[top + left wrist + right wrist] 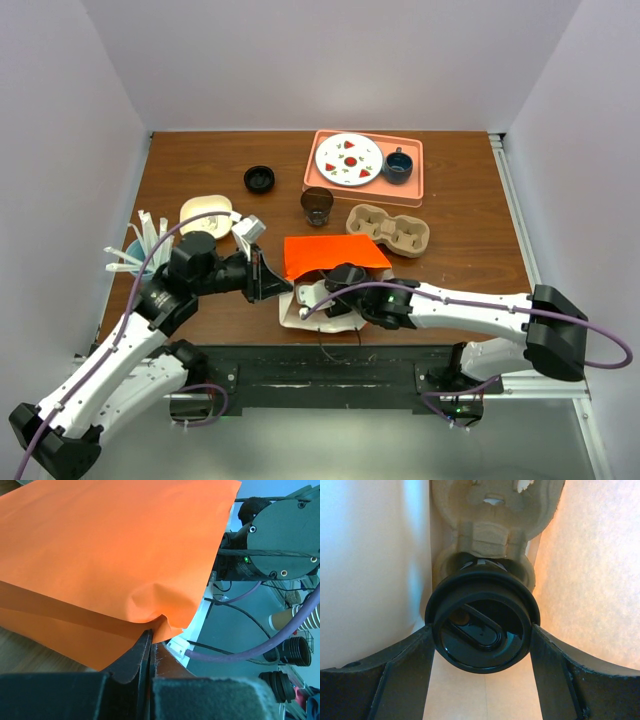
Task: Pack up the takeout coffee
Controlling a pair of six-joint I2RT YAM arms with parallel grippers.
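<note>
Orange paper bag (335, 255) stands upright on the wooden table (200, 170), its mouth open upward. The left gripper (150, 645) is clenched flat on an edge of the bag at that mouth, with the paper pinched between its closed jaws. The rest of the bag spreads away beyond this claw.

The right gripper (481, 635) reaches into the bag's mouth, just to the right of the left claw. Between its two black fingers (395, 680) sits the takeout coffee (482, 622), a dark cup with a round black lid and an oval sip slot, seen lid-on from the wrist. Both fingers press against the sides of the lid, so this claw is grasping the cup. Directly beyond the cup, touching it, is a moulded pulp cup carrier (490, 530). Pale bag walls close in on either side of the claw, and the right one glows peach.

Farther beyond the right claw, outside the bag, are another pulp carrier (388, 228) and a pink tray (412, 190). The tray holds a strawberry-patterned plate (349, 159) and a blue mug (398, 165).
</note>
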